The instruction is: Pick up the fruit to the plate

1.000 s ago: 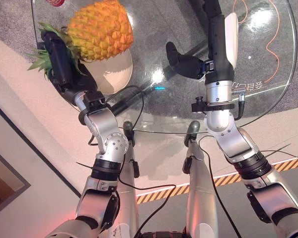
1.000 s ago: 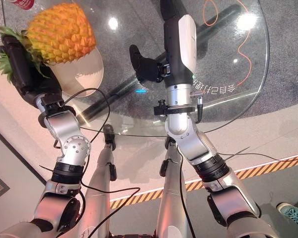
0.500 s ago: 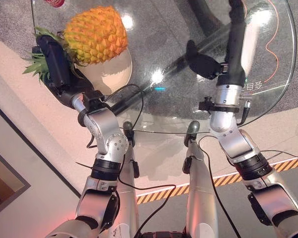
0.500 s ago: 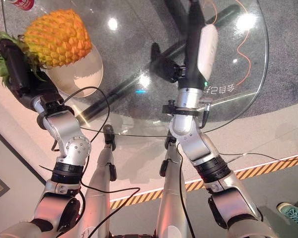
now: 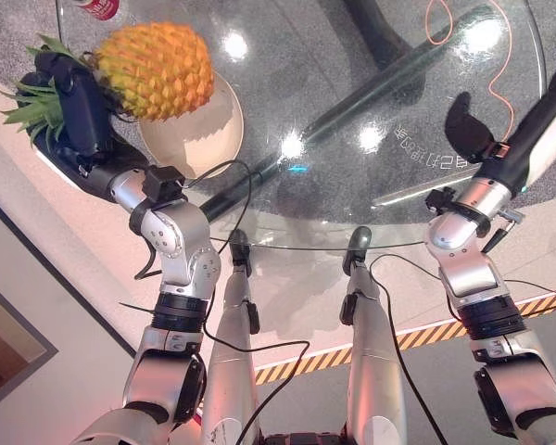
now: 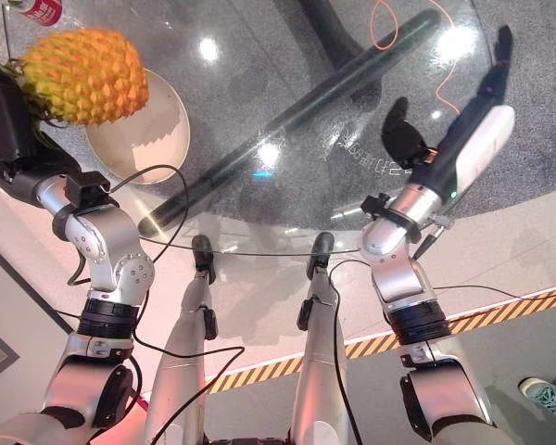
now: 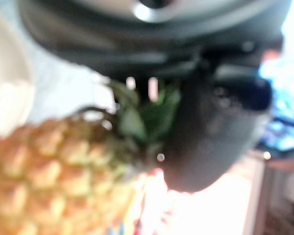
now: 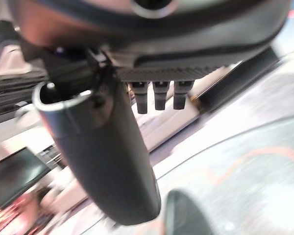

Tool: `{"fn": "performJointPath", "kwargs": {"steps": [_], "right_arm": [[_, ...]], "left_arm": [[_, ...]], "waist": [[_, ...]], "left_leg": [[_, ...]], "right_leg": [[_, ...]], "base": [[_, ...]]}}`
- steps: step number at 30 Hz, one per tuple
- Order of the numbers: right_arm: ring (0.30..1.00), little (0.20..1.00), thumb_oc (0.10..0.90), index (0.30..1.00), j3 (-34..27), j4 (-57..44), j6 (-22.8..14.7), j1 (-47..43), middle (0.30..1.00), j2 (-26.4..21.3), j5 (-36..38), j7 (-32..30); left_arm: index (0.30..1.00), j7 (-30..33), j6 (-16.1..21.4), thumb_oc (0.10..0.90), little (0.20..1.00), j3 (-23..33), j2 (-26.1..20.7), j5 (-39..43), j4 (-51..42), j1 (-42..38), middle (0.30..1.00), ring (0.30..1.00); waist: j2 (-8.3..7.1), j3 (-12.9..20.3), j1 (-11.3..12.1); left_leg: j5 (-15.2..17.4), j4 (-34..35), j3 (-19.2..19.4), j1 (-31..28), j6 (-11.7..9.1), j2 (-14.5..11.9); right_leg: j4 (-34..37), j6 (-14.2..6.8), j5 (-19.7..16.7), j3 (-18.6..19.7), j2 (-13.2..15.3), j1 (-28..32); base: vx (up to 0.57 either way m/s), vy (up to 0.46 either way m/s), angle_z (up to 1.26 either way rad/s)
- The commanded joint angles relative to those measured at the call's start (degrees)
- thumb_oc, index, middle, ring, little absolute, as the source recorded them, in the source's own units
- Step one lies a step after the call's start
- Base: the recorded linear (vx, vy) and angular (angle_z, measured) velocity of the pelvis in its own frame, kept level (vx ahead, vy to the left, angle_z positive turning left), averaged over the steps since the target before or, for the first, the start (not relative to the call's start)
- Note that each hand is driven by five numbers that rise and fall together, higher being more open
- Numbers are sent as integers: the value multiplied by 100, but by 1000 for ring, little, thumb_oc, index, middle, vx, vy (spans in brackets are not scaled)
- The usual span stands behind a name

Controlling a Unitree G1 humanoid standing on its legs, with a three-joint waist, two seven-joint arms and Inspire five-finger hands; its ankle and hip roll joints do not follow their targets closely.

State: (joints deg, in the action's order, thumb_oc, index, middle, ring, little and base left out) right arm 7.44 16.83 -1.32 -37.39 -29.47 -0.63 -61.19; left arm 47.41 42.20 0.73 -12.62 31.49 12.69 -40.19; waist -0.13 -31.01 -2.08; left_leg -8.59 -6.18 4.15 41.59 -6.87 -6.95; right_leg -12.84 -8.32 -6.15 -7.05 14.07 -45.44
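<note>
My left robot hand (image 5: 72,102) grips the pineapple (image 5: 156,69) by its leafy crown above the plate (image 5: 208,139) on the glass bench (image 5: 352,83), so I should lower it slowly onto the middle while my right robot hand (image 6: 406,134) is moving, empty.

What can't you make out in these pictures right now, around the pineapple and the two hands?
- Left hand fingers: partly hidden among the crown leaves in the left eye view, cut off by the edge in the right eye view, blurred in the left wrist view.
- Whether the pineapple touches the plate: the fruit covers that rim.
- Right hand fingertips: turned away in the eye views.
- Red can: cut off by the top edge.
</note>
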Motion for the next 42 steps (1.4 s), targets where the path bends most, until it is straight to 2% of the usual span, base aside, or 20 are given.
{"fn": "performJointPath", "kwargs": {"steps": [1,4,8,11,12,17,21,25,29,33,42], "right_arm": [[900,900,800,900,-483,44,-433,-143,900,-422,356,-801],[900,900,800,900,-651,765,-722,-118,900,-453,1157,-1041],[900,900,800,900,-712,1568,-825,-231,900,-517,1879,-1192],[900,900,800,900,-688,2219,-964,-331,900,-556,2503,-1124],[900,900,800,900,-669,2646,-1011,-377,900,-574,2910,-1045],[900,900,800,900,-716,3667,-1019,-472,900,-632,3438,-721],[900,900,800,900,-627,4700,-828,-577,900,-694,3636,-288],[900,900,800,900,-578,5297,-726,-602,900,-734,3895,176],[900,900,800,900,-522,5615,-355,-504,900,-705,4282,635],[900,900,800,900,-484,5853,-62,-450,900,-682,4597,1041],[900,900,800,900,-384,5969,153,-399,900,-598,4719,1381]], "left_arm": [[300,118,896,100,200,218,-760,-1026,-260,-678,300,300],[300,260,972,100,200,160,-918,-1160,76,-746,300,300],[300,549,968,100,200,57,-1091,-1579,454,-945,300,300],[300,748,939,100,200,-51,-1203,-1829,727,-1108,300,300],[300,856,885,100,200,-128,-1300,-1957,903,-1195,300,300],[300,972,798,100,200,-302,-1469,-2132,1286,-1399,300,300],[300,1016,657,100,200,-517,-1643,-2265,1715,-1658,300,300],[300,1039,538,100,200,-692,-1807,-2356,1977,-1836,300,300],[300,1088,257,100,200,-865,-1934,-2563,2144,-1956,300,300],[300,1168,73,100,200,-1009,-2023,-2732,2300,-2030,300,300],[300,1271,-235,100,200,-1188,-2107,-3024,2624,-2017,300,300]], "waist": [[-170,121,-7],[-167,121,9],[-179,121,28],[-182,121,46],[-180,121,63],[-180,121,95],[-170,121,115],[-170,121,117],[-178,121,121],[-195,121,116],[-214,121,100]], "left_leg": [[355,-332,-57,187,-20,168],[412,-326,-55,137,-39,151],[388,-356,-49,199,-41,152],[396,-377,-47,214,-53,135],[440,-383,-47,181,-68,123],[420,-418,-64,244,-54,122],[426,-451,-70,270,-34,114],[445,-487,-75,296,-28,101],[535,-519,-91,249,-28,85],[492,-532,-110,320,-13,92],[512,-507,-117,314,-15,91]], "right_leg": [[278,-50,-59,-134,-220,161],[277,-48,-3,-146,-238,217],[288,-30,-42,-165,-238,177],[289,-26,-45,-178,-234,171],[287,-29,-8,-185,-238,211],[287,-12,-42,-195,-242,166],[291,-13,-58,-201,-244,153],[289,-17,-59,-202,-246,140],[260,-25,10,-201,-272,180],[264,-19,-40,-194,-272,115],[268,-13,-18,-167,-310,101]], "base": [[0,0,0],[0,0,0],[0,0,0],[0,0,0],[0,0,0],[0,0,0],[0,0,0],[0,0,0],[0,0,0],[0,0,0],[0,0,0]]}}
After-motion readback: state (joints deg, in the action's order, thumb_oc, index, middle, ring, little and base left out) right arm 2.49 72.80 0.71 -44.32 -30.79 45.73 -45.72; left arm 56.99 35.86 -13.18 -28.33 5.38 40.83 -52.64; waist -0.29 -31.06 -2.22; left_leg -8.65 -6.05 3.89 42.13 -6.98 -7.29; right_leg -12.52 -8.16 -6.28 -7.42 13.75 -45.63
